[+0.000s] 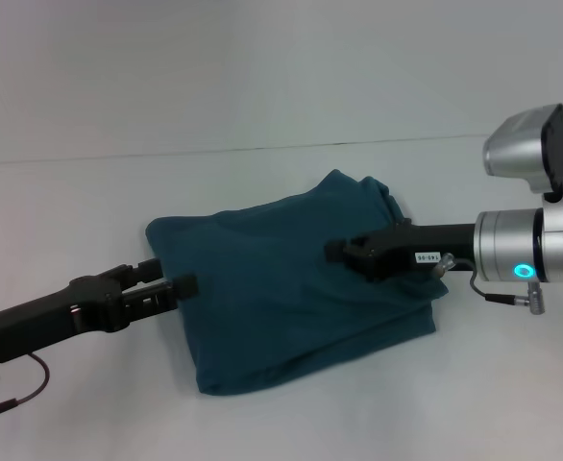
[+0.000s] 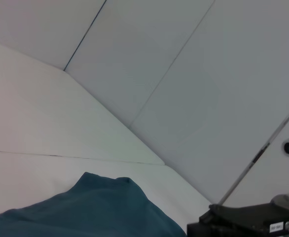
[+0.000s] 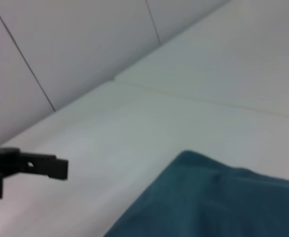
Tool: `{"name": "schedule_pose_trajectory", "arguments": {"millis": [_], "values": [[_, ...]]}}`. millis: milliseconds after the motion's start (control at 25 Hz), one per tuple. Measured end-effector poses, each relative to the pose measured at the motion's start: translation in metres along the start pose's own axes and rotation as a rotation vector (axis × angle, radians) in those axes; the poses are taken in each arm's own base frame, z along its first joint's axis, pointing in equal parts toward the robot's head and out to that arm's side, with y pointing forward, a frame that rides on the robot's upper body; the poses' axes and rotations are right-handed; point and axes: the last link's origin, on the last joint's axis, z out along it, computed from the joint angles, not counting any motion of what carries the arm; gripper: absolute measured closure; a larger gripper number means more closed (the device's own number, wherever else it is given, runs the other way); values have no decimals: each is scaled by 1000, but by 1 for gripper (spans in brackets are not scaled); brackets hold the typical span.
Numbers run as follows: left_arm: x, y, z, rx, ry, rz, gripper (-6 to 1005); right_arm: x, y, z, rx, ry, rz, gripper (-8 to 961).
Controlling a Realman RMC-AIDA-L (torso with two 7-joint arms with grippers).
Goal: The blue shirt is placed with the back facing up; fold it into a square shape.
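The left hand (image 1: 171, 280) is held low at the left edge of the blue shirt (image 1: 281, 288), its fingers parted and nothing gripped between them. The blue shirt is seen lying folded into a rough, rumpled rectangle on the white worktop (image 1: 281, 86), between the two arms. The right hand (image 1: 344, 252) is reached in over the shirt's right part; whether it is released or clenched cannot be told.
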Motion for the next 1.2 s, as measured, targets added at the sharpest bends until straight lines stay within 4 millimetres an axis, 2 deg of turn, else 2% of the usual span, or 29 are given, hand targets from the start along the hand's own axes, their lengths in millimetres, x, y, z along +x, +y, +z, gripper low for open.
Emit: {"name": "schedule_pose_trajectory", "arguments": {"millis": [200, 440, 600, 840, 1200], "values": [[0, 0, 0, 0, 1, -1, 46, -1, -5, -5, 25, 8, 12, 915], [-1, 0, 1, 3, 2, -4, 46, -8, -30, -20, 155, -58, 140, 903], [-1, 0, 1, 2, 3, -5, 46, -13, -43, -29, 202, -37, 230, 895], [0, 0, 1, 2, 3, -4, 46, -14, -48, -30, 233, 19, 314, 719], [-1, 0, 1, 3, -1, -2, 46, -10, -50, -23, 274, 55, 365, 693]]}}
